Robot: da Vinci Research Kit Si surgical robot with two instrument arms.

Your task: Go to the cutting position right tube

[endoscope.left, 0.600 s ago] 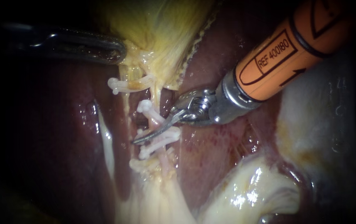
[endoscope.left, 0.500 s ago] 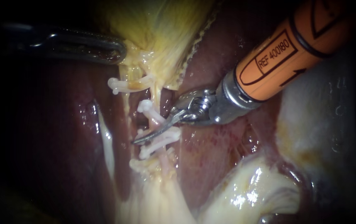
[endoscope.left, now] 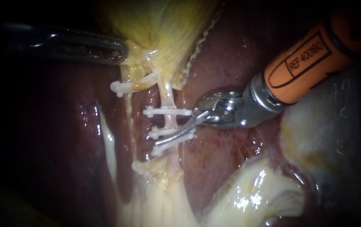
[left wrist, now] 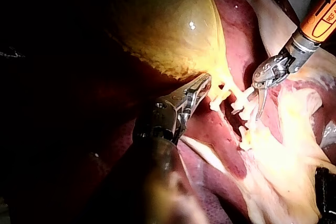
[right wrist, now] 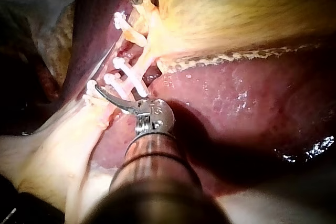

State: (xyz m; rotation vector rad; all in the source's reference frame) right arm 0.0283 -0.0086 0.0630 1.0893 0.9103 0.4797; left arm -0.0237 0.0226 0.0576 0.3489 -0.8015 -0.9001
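Blades open, the right instrument [endoscope.left: 160, 143] lies across the right tube [endoscope.left: 168, 98] amid white clips [endoscope.left: 167, 112] — bare liver [endoscope.left: 222, 155] on either side; the left instrument [endoscope.left: 120, 50] clamps the gallbladder [endoscope.left: 168, 25].

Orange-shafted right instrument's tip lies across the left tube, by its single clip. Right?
No: the right instrument's tip lies across the right tube, among its clips. The left tube and its single clip sit apart from it. The endoscope view shows this.
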